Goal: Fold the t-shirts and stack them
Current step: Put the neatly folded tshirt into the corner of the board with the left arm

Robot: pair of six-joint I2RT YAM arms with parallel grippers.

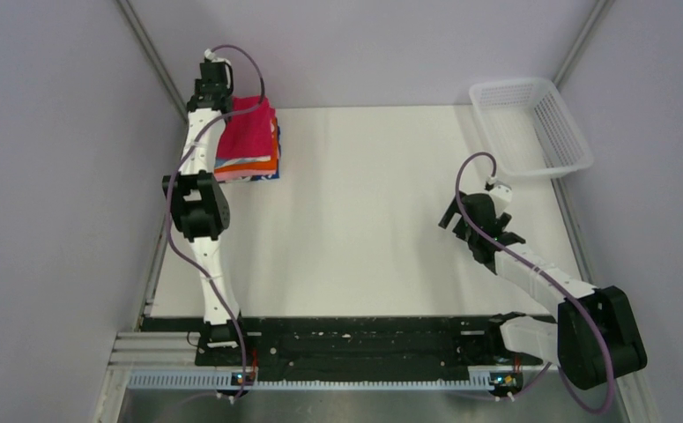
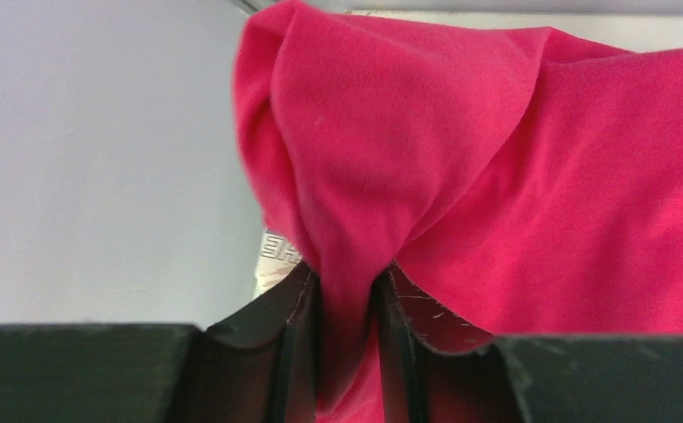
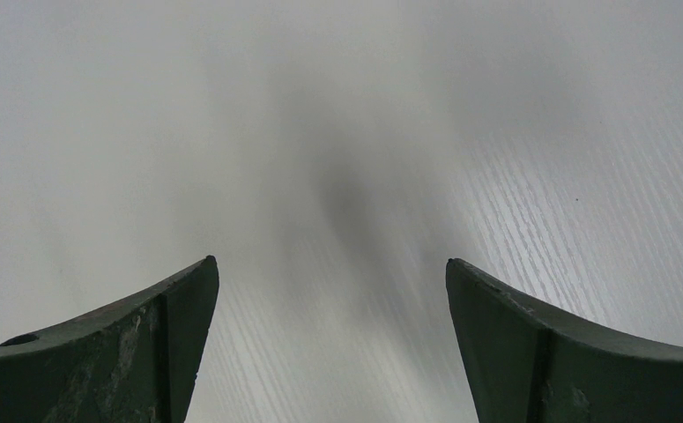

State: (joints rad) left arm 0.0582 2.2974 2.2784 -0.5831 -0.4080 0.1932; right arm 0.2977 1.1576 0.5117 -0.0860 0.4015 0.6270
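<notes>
Now the left gripper (image 2: 346,284) opens around a fold of the magenta-red t-shirt (image 2: 514,176) lying atop the stack (image 1: 251,164) at the far left corner of the table (image 1: 364,229), while the right gripper (image 3: 330,275) gapes wide above it.

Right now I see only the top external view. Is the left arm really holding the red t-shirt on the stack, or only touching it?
Observer: Letting go. In the left wrist view the left gripper has its jaws opening around a fold of the magenta-red t-shirt.
Operator: Does the right arm carry anything?
Observer: No. In the right wrist view the right gripper has its jaws wide apart, with only the white table between them.
</notes>
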